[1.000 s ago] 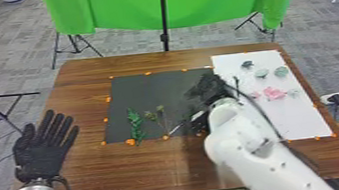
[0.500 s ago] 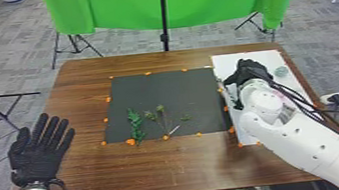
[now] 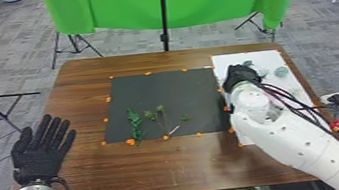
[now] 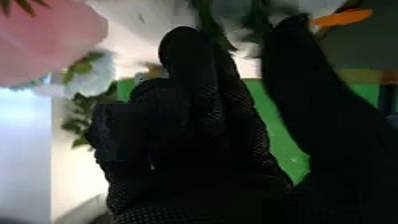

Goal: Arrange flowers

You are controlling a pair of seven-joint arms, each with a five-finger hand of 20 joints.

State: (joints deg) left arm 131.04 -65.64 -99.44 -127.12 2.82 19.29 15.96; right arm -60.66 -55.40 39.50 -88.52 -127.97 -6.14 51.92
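In the head view my right hand is over the left edge of the white sheet, by the dark mat. Seen from the right wrist, the hand is partly closed, a gap between thumb and fingers. Green stems lie just beyond the fingertips; contact is unclear. A large pink bloom and a white flower are beside it. My left hand is open, left of the mat. On the mat lie a green sprig, thin budded stems and a small green piece. Grey-green blooms rest on the sheet.
Orange tape pieces mark the mat's borders. The brown wooden table extends in front of the mat. My right forearm crosses the sheet's lower part and the table's right side. A green cloth hangs behind the table.
My right hand has moved from the mat's right part to the white sheet, then slightly left to its edge. The small green piece on the mat has come into sight. The left hand has barely shifted.
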